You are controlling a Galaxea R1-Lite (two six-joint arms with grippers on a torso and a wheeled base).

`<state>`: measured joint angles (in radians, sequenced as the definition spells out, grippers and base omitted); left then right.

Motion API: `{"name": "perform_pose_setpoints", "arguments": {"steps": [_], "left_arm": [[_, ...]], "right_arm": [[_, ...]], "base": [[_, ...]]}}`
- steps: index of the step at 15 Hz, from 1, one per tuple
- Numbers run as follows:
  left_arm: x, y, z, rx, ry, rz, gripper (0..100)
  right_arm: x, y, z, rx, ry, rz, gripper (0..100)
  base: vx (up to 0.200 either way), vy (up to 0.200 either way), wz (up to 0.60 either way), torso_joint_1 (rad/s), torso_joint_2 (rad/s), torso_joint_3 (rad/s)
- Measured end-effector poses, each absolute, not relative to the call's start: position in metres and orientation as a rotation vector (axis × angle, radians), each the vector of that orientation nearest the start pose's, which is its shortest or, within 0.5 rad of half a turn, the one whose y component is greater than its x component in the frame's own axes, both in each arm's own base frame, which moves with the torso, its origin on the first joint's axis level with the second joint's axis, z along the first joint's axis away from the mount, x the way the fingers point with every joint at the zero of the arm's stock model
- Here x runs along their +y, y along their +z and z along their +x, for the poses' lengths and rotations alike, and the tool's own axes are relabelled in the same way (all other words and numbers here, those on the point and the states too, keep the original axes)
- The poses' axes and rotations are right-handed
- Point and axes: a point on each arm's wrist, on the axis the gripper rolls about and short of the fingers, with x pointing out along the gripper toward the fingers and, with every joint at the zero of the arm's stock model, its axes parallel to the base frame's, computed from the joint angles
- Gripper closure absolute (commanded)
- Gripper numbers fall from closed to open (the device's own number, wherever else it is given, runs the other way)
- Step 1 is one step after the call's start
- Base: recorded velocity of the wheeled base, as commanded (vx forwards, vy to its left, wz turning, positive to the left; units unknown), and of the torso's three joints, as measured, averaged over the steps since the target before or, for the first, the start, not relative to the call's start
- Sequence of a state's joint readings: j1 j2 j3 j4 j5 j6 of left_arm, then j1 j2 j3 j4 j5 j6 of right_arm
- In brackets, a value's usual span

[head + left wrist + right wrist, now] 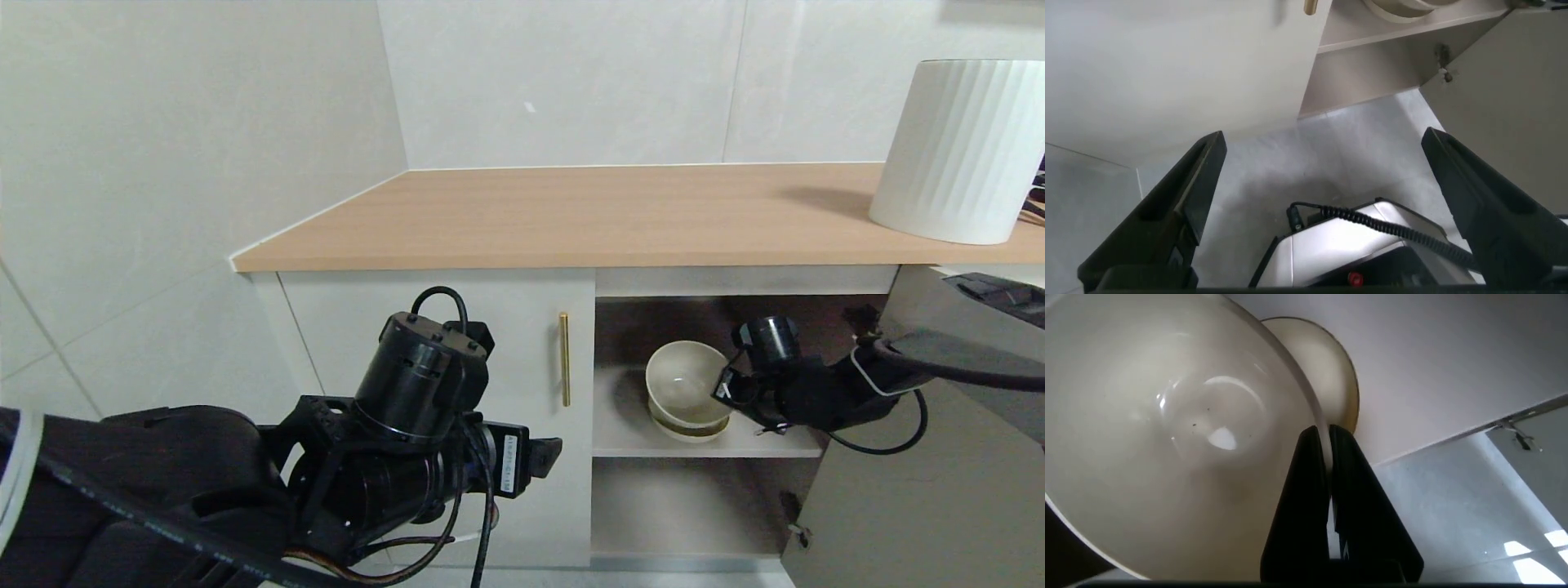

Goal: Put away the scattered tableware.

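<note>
Pinched bowl [678, 380] by rim in right tool [1329, 445], tilted above cabinet shelf [624, 433]; showed left tool [1323, 135] splayed, empty. Judged light, stiff, slick, breakable; rim hold apt.

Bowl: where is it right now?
In the head view, the bowl is tilted just over a second dish on the open cabinet's upper shelf, right of the gold door handle; the right gripper pinches its rim.
</note>
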<state>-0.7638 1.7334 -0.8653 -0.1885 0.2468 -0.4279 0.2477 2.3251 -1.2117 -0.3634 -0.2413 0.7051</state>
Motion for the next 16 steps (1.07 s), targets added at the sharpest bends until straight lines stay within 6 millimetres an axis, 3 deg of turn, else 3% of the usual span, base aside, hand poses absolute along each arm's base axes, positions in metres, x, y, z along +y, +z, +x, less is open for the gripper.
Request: {"name": "perform_pose_setpoints", "arguments": {"steps": [11, 12, 16], "left_arm": [[-0.202, 0.148, 0.220, 0.690, -0.354, -0.076, 0], [-0.202, 0.148, 0.220, 0.690, -0.353, -0.076, 0], [-0.202, 0.147, 0.220, 0.691, -0.353, -0.075, 0]], "right_arm": [[0.097, 0.002, 0.428, 0.712, -0.270, 0.477, 100], [0.097, 0.001, 0.429, 0.713, -0.271, 0.476, 0], [0.097, 0.000, 0.429, 0.716, -0.270, 0.471, 0]], "base": [[0.000, 0.000, 0.00, 0.000, 0.00, 0.000], [0.000, 0.000, 0.00, 0.000, 0.00, 0.000], [0.000, 0.000, 0.00, 0.000, 0.00, 0.000]]}}
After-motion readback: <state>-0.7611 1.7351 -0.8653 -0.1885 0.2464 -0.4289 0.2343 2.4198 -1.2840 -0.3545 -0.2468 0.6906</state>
